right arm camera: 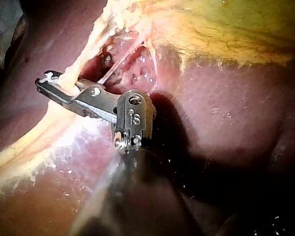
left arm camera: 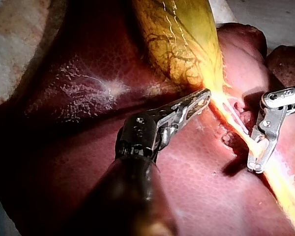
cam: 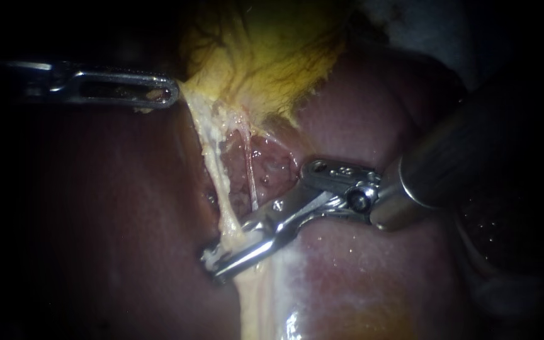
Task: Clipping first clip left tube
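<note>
The left tube [cam: 212, 157] is running as a pale, thick strand from the neck of the gallbladder [cam: 266, 56] steeply down the endoscope view. Its lower end is passing between the jaws of the right instrument [cam: 221, 255]. Those jaws are standing narrow and lying almost square across the tube's long axis, one on each side. Both seem to be touching it, so I am judging them closed on it, low down near where the strand is meeting the liver [cam: 108, 208]. The thinner right tube [cam: 252, 182] is running just beside it, on the side toward the right instrument's wrist. It is disappearing behind the upper jaw, and I cannot tell whether it is lying clear of the bite. At the tube's upper end the left instrument [cam: 165, 93], coming in level from the left, is gripping the pale edge of the gallbladder's neck with its jaws closed. It is holding the strand stretched and sits well apart from the right instrument. The clip is therefore resting with the right instrument, and it is depending on the jaws lying crosswise with only the left tube between them.
</note>
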Motion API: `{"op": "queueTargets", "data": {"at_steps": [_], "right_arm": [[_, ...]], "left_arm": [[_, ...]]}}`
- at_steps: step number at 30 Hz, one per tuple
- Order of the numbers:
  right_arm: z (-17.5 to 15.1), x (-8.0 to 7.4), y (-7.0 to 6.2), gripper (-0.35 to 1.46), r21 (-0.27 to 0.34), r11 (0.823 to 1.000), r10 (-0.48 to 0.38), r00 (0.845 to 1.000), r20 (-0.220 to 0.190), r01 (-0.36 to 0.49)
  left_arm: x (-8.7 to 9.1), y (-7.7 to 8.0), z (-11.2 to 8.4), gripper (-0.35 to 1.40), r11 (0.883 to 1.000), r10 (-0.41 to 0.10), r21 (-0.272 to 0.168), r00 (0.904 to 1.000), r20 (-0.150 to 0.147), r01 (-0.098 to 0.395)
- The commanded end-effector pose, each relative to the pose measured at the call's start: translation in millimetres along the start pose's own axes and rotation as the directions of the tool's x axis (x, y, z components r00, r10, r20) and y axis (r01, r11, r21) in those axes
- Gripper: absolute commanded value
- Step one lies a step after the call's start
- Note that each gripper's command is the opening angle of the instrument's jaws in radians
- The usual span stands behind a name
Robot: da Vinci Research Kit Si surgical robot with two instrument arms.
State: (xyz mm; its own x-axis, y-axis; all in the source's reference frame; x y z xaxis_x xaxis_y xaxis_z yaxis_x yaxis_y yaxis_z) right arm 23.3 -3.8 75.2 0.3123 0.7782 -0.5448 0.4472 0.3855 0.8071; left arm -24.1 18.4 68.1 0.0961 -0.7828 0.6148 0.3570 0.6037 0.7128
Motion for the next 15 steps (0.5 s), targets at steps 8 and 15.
{"op": "queueTargets", "data": {"at_steps": [8,15], "right_arm": [[0.1,1.4,-0.2,-0.35,-0.042,0.996,-0.086,0.996,-0.025,0.084],[0.2,1.3,-0.2,-0.35,-0.039,0.996,-0.086,0.996,-0.023,0.085]], "left_arm": [[0.0,0.0,0.0,-0.35,1.0,0.0,0.0,1.0,0.0,0.0],[0.0,0.0,0.0,-0.35,1.0,0.0,0.0,1.0,0.0,0.0]]}}
